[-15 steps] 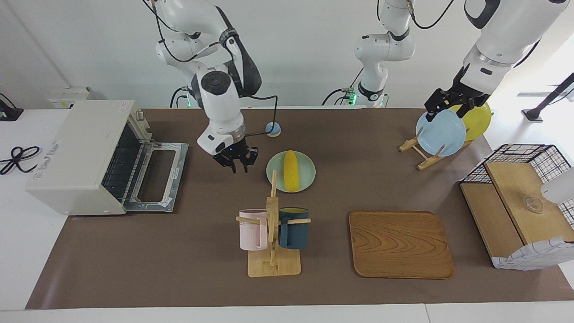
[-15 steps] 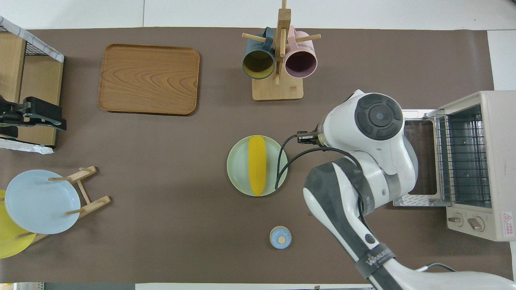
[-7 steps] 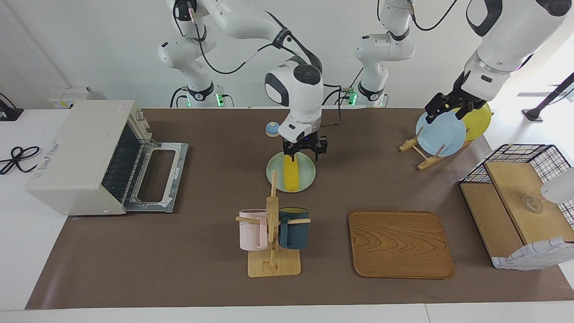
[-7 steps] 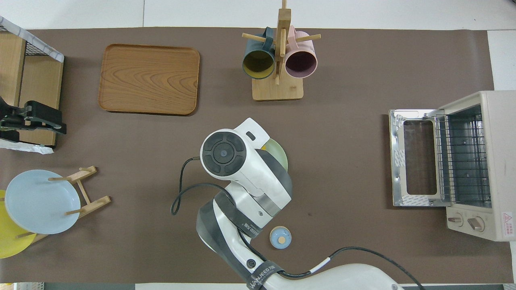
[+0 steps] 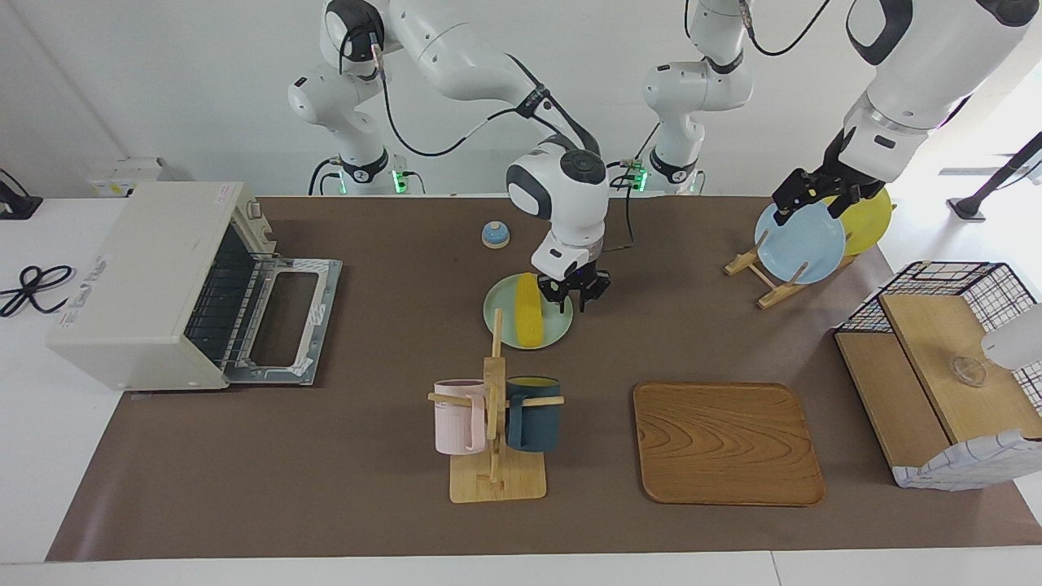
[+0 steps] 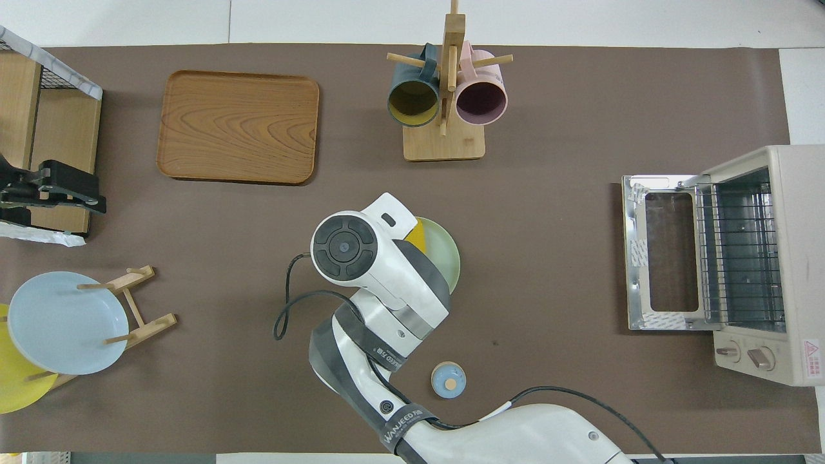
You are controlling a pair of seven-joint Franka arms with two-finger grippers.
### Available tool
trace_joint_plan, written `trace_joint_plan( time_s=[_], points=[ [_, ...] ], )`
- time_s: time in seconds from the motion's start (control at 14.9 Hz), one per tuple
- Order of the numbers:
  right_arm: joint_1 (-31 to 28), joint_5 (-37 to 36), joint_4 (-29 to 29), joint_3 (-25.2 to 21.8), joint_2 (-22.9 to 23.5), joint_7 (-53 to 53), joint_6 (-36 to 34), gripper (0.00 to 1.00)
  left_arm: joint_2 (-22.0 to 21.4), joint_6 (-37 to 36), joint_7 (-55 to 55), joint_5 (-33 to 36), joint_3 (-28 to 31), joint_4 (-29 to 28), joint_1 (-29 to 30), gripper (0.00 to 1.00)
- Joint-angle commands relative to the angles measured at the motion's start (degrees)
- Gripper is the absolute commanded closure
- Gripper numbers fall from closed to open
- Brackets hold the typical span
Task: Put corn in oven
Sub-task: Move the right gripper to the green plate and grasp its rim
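Note:
The yellow corn (image 5: 527,316) lies on a pale green plate (image 5: 560,327) in the middle of the table. My right gripper (image 5: 575,298) hangs low over the plate's edge toward the left arm's end, just beside the corn, fingers apart and empty. In the overhead view the right wrist covers most of the plate (image 6: 446,261), and only a corner of the corn (image 6: 417,234) shows. The off-white oven (image 5: 142,281) stands at the right arm's end with its door (image 5: 285,321) dropped open; it also shows in the overhead view (image 6: 783,264). My left gripper (image 5: 807,194) waits, raised beside the plate rack.
A mug tree (image 5: 495,423) with a pink and a dark blue mug stands farther from the robots than the plate. A wooden tray (image 5: 727,443), a rack with a blue plate (image 5: 800,241) and a yellow plate, a wire-and-wood basket (image 5: 944,366) and a small blue knob (image 5: 495,234) are also there.
My right arm has swung from in front of the oven door across to the plate and come down beside the corn. The left arm has hardly moved.

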Motion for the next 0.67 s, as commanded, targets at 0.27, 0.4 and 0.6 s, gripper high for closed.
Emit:
trace_joint_plan(
  time_s=[0.27, 0.4, 0.6],
  points=[
    [0.6, -0.85, -7.22, -0.19, -2.43, 0.68, 4.69, 0.85, -0.21, 0.58, 0.89, -0.73, -0.3, -0.11, 0.35, 0.0],
    [1.04, -1.03, -6.97, -0.28, -2.6, 0.6, 3.72, 1.0, -0.21, 1.2, 1.58, -0.56, -0.3, -0.02, 0.17, 0.0],
    [0.78, -3.3, -4.43, -0.37, -2.52, 0.07, -0.04, 1.0, -0.21, 1.2, 2.56, -0.47, -0.38, -0.02, 0.0, 0.0]
  ],
)
